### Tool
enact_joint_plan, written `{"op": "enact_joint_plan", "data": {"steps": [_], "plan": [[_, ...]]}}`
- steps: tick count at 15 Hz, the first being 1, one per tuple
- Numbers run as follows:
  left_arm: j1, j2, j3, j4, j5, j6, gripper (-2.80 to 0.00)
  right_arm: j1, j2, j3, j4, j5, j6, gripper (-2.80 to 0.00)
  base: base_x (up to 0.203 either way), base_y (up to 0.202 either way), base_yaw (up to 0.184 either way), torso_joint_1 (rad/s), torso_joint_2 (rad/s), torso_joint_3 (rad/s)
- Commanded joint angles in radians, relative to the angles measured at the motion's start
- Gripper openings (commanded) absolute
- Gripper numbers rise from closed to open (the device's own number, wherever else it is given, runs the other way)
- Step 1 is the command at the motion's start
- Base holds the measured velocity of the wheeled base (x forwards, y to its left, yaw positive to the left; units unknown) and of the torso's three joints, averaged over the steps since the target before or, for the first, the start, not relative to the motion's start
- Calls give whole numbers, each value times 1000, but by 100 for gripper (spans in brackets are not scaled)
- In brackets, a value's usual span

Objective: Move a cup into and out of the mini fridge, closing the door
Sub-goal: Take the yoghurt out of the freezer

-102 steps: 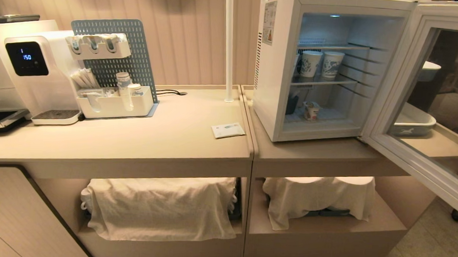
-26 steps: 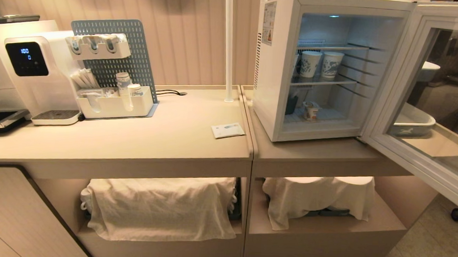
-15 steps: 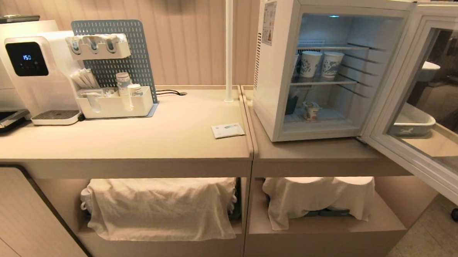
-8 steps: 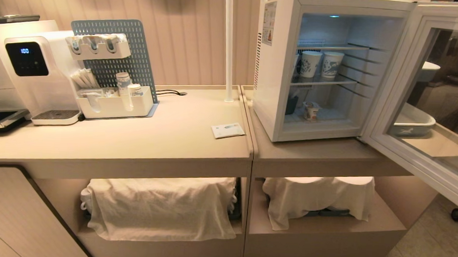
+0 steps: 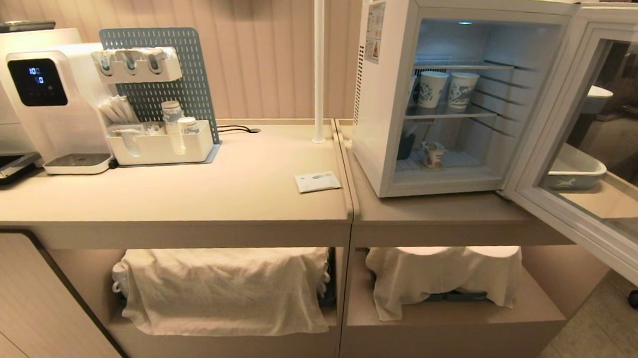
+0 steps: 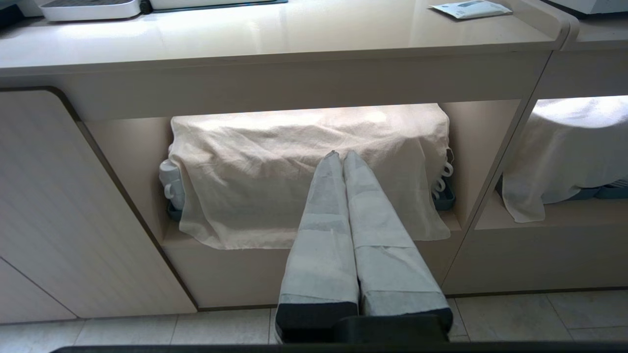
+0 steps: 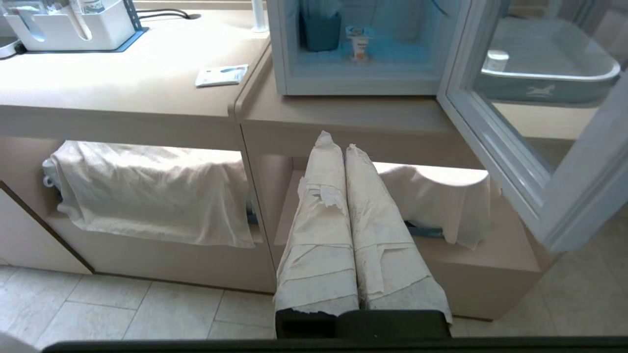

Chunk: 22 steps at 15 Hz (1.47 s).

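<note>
reaching with my right gripper (image 7: 336, 139) pressed together could knock over the cup (image 5: 433, 154), at one o'clock inside the mini fridge (image 5: 387, 96).

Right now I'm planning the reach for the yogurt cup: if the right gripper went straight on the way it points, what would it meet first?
Probably the counter's front edge below the mini fridge, not the cup. The shut right gripper points low; depth is unclear.
</note>
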Motion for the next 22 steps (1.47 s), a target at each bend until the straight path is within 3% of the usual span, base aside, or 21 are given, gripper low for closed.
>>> {"op": "enact_joint_plan", "data": {"steps": [1, 4, 6, 9, 11, 13, 18, 22], "plan": [[0, 0, 0, 0, 0, 1, -280, 1, 145, -54, 5, 2, 0, -280, 0, 0, 0, 0, 0, 0], [0, 0, 0, 0, 0, 0, -280, 21, 284, -85, 5, 33, 10, -280, 0, 0, 0, 0, 0, 0], [0, 0, 0, 0, 0, 1, -280, 49, 358, -94, 14, 67, 82, -280, 0, 0, 0, 0, 0, 0], [0, 0, 0, 0, 0, 0, -280, 66, 489, -120, 13, 185, 197, -280, 0, 0, 0, 0, 0, 0], [0, 0, 0, 0, 0, 0, -280, 67, 561, -131, -1, 249, 222, -280, 0, 0, 0, 0, 0, 0], [0, 0, 0, 0, 0, 0, -280, 66, 653, -131, -58, 263, 228, -280, 0, 0, 0, 0, 0, 0], [0, 0, 0, 0, 0, 0, -280, 47, 931, -198, -176, 237, 219, -280, 0, 0, 0, 0, 0, 0], [0, 0, 0, 0, 0, 0, -280, 33, 1149, -250, -307, 29, 173, -280, 0, 0, 0, 0, 0, 0]]}}
